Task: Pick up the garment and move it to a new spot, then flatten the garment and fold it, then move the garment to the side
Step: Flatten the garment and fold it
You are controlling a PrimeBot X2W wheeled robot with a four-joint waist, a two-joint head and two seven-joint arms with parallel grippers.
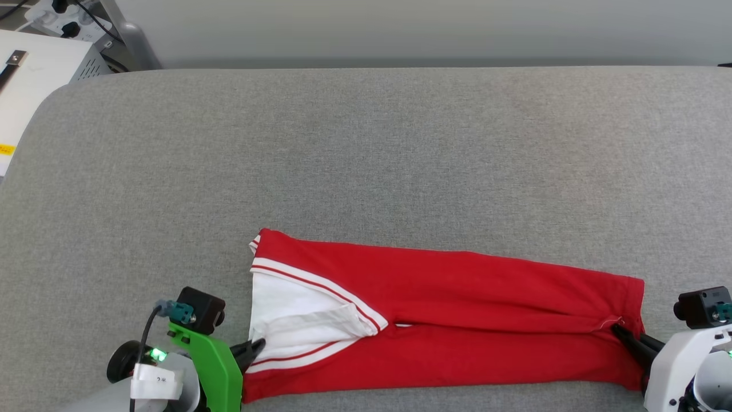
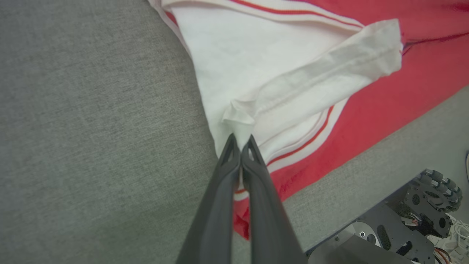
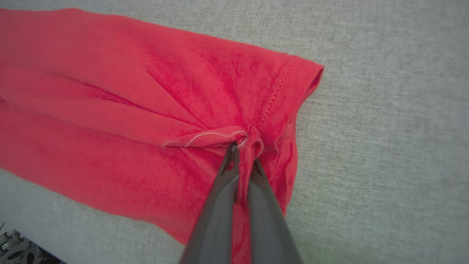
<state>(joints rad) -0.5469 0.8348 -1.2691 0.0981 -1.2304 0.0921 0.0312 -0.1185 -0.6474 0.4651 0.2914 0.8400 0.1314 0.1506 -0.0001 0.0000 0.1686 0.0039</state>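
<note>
Head view: the red jersey T-shirt lies folded in a long band along the table's near edge, left pincer clenched on its white sleeve, right pincer clenched on its hem. Such thin pinches could slip under tension, letting the folded layers fall open

Right gripper rises from bottom centre, two dark fingers pressed together, pinching small pucker of red cloth between tips. Garment red, spread from pinch toward left edge; long crease across middle, smaller creases fanning out from pinch. Stitched hem just right of pinch, ending in rounded corner at upper right. Thin white thread loose beside left fingertip. Grey woven surface under garment. Dark perforated part in bottom-left corner
</note>
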